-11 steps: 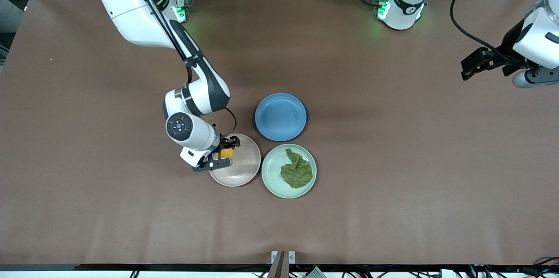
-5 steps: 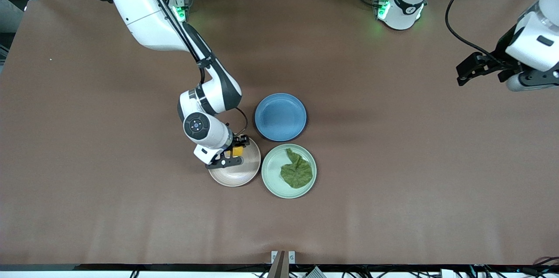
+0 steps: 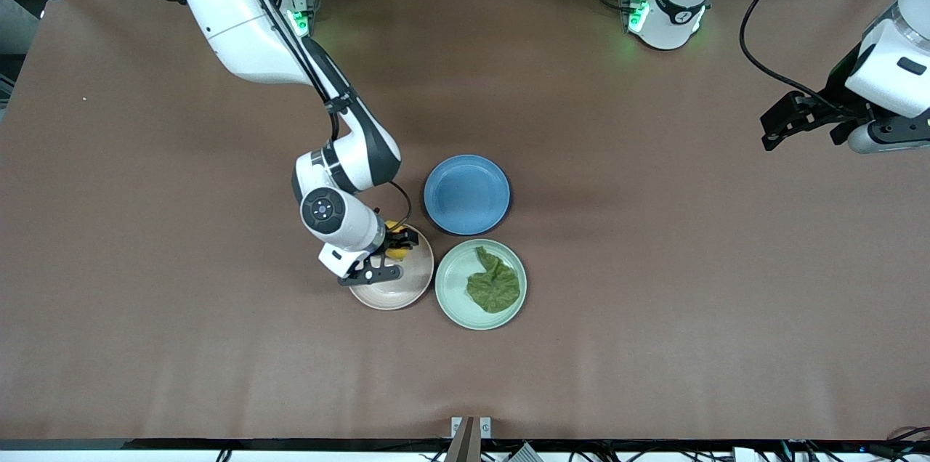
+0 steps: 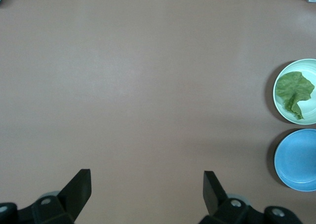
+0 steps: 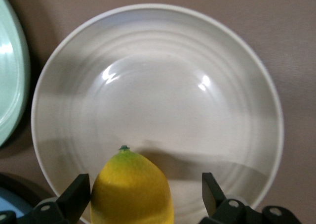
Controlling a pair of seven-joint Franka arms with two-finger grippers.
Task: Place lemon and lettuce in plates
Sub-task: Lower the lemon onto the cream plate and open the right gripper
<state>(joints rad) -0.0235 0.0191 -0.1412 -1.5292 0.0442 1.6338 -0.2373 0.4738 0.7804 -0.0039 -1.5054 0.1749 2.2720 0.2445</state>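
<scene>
Right end effector [image 3: 383,256] low over the pink-beige plate [image 3: 399,286], fingers spread wide. Lemon [image 3: 398,251] between those fingers, yellow, pointed tip toward the plate's middle in the right wrist view [image 5: 131,188]. One finger [image 5: 74,193] just beside the lemon's skin, the other [image 5: 211,192] well apart from it with bare plate showing between. Cannot tell whether the lemon rests on the plate's floor or hangs just above it; a shadow lies under it on the pale surface [image 5: 163,85]. Lemon sits toward the plate's edge nearest the blue plate rather than at its middle.

Lettuce [image 3: 495,281] lying in the mint-green plate [image 3: 454,288], a single wrinkled dark-green leaf, covering the half of the plate toward the left arm's end of the counter. Same leaf seen from the left wrist view [image 4: 294,93] inside the same pale plate [image 4: 284,112].

Mint-green plate just beside the pink-beige one, rims nearly touching. Blue plate [image 3: 466,194] farther from the front camera than both, empty, close to their rims; also visible in the left wrist view [image 4: 297,159].

Left end effector [image 3: 788,119] up in the air over bare brown counter [image 3: 654,266] at the left arm's end, waiting well apart from the plates. Fingers [image 4: 78,188] spread wide with nothing between them, only bare counter below.
</scene>
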